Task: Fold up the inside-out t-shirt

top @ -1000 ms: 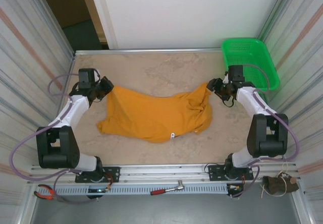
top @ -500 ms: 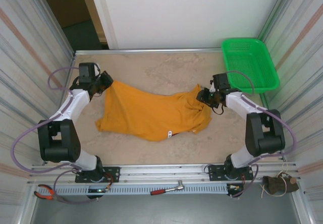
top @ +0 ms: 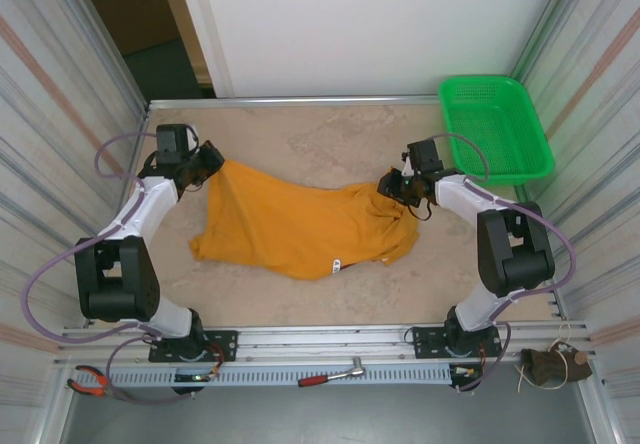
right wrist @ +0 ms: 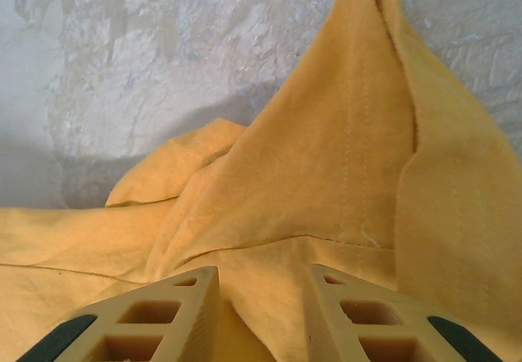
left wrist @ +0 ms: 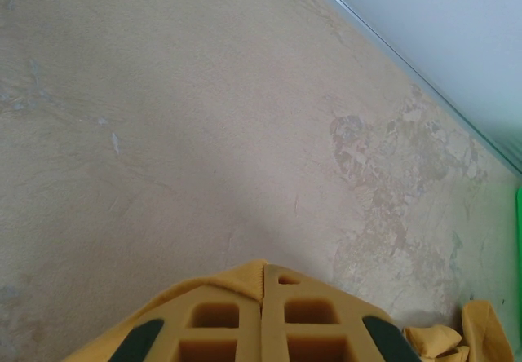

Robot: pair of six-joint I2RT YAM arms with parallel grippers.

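Observation:
The inside-out t-shirt is orange-yellow and lies rumpled across the middle of the table, stretched between both arms. My left gripper is shut on its upper-left corner. In the left wrist view a thin edge of the t-shirt is pinched between the closed fingers of that gripper. My right gripper sits at the shirt's right end. In the right wrist view the t-shirt lies beneath the fingers of that gripper, which stand apart over it.
A green plastic basket stands at the back right corner, just right of the right arm. The beige table has metal walls left and right. Red-handled pliers and a ratchet lie on the rail in front of the bases.
My right gripper moved left and narrowed its jaws over the cloth; the shirt's right end shifted left and slackened. The left gripper lifted its corner slightly toward the back, then held still.

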